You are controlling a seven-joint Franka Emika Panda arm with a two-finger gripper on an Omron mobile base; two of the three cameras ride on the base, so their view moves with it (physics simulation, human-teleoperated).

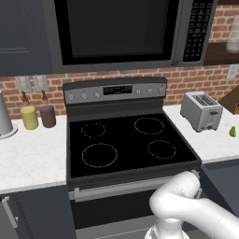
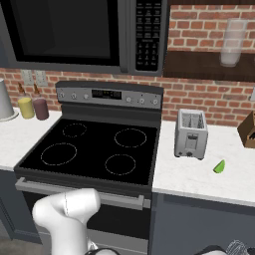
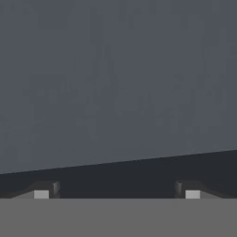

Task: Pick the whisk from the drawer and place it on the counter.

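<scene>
In the hand view my gripper [image 3: 116, 194] is open, its two dark fingertips [image 3: 44, 190] far apart with nothing between them. Close in front of it is a flat slate-grey panel [image 3: 115, 83] with a darker band under it; I cannot tell whether this is the drawer front. My white arm [image 1: 186, 205] bends down low in front of the oven. At the bottom right of the right base view, thin wire loops [image 2: 238, 247] that look like the whisk's head peek up at the frame edge. The white counter [image 2: 199, 179] runs right of the stove.
A black stovetop [image 1: 126, 142] sits in the middle. On the right counter stand a toaster [image 2: 191, 133] and a small green piece [image 2: 219, 166]. On the left counter [image 1: 28, 158] are a yellow jar [image 1: 29, 116] and a maroon jar [image 1: 47, 115].
</scene>
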